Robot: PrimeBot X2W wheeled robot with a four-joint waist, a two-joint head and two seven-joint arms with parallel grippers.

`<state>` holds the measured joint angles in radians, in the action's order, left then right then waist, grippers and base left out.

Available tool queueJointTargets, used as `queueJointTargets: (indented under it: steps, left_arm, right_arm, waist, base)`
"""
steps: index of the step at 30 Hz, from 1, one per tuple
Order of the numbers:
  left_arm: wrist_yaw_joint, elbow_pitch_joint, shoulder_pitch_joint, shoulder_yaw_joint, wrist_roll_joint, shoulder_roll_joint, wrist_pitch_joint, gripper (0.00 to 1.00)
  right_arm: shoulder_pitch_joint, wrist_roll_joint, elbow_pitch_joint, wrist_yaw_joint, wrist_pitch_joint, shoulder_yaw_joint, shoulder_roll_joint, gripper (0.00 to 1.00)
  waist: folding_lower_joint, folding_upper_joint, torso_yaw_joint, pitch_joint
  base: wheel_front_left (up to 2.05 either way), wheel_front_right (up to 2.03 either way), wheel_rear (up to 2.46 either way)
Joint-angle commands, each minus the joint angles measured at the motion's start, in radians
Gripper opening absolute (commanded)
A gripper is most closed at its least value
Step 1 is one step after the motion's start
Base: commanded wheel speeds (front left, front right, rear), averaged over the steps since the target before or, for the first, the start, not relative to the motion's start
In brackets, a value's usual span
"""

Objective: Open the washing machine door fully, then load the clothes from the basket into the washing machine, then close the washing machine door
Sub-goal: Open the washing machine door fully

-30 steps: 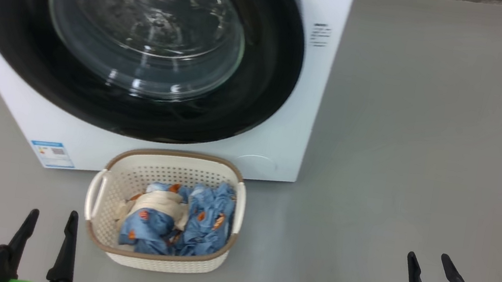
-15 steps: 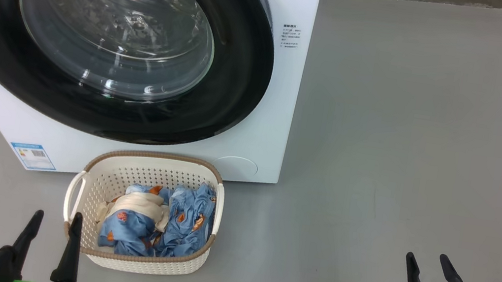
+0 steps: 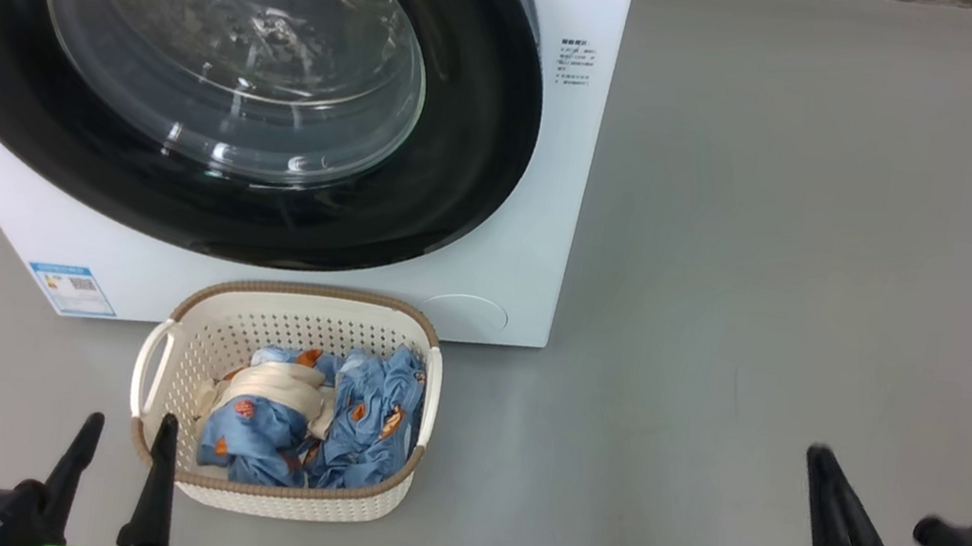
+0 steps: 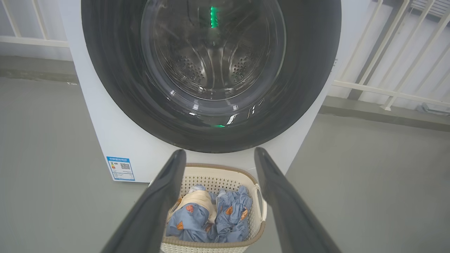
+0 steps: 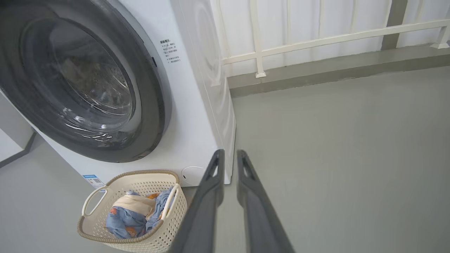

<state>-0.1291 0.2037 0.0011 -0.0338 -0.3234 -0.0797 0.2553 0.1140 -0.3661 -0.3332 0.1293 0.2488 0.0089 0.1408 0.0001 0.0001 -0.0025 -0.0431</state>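
While clothes (image 3: 309, 425) are lying in the basket (image 3: 269, 499) before the closed washing machine door (image 3: 475, 156), left gripper (image 3: 131, 420) fingers are gaping, right gripper (image 5: 230, 152) fingers pressing together, both empty.

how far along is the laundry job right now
Done: nothing yet. The washing machine door sits shut on the washing machine, and the clothes lie in the basket. In hand: the left pincer is open near the basket; the right pincer is shut on nothing above the floor. Left: open the door, load the clothes, close the door.
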Motion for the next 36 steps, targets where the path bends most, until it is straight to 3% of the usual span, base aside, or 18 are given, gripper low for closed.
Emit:
queueJointTargets:
  steps: [1,7,15,19,24,29,36]
  left_arm:
    - [-0.002,-0.024,-0.021,0.033,-0.004,-0.011,0.006,1.0]
    - [-0.002,-0.026,-0.036,0.027,-0.009,-0.002,0.006,1.0]
    - [-0.002,-0.028,-0.084,0.0,-0.019,0.007,0.006,1.0]
    - [-0.002,-0.028,-0.108,-0.013,-0.025,0.011,0.006,1.0]
    - [-0.002,-0.028,-0.142,-0.04,-0.03,0.015,0.006,1.0]
    - [-0.002,-0.032,-0.18,-0.076,-0.041,0.018,0.006,1.0]
    - [-0.002,-0.031,-0.221,-0.119,-0.054,0.022,0.006,1.0]
  right_arm:
    - [0.042,-0.018,0.029,0.001,0.013,0.023,0.003,0.0]
    - [0.148,-0.171,0.053,0.001,0.013,0.014,-0.013,0.0]
    - [0.311,-0.358,0.079,0.001,0.013,0.029,0.03,0.0]
    - [0.407,-0.502,0.046,0.001,0.013,0.056,0.063,0.0]
    - [0.539,-0.766,-0.011,0.001,0.006,0.125,0.128,0.0]
    - [0.662,-0.964,-0.03,0.001,-0.079,0.183,0.21,0.0]
    - [0.786,-1.113,-0.068,0.001,-0.243,0.23,0.292,0.0]
  waist:
    - [0.0,-0.0001,0.004,-0.006]
    - [0.0,-0.0001,0.015,-0.031]
    - [0.0,-0.0001,0.049,-0.077]
    - [0.0,-0.0001,0.069,-0.101]
    - [0.0,-0.0001,0.1,-0.136]
    - [0.0,-0.0001,0.139,-0.183]
    - [0.0,-0.0001,0.192,-0.242]
  base:
    - [0.0,0.0,0.0]
    - [0.0,0.0,0.0]
    - [0.0,0.0,0.0]
    - [0.0,0.0,0.0]
    - [0.0,0.0,0.0]
    - [0.0,0.0,0.0]
    - [0.0,0.0,0.0]
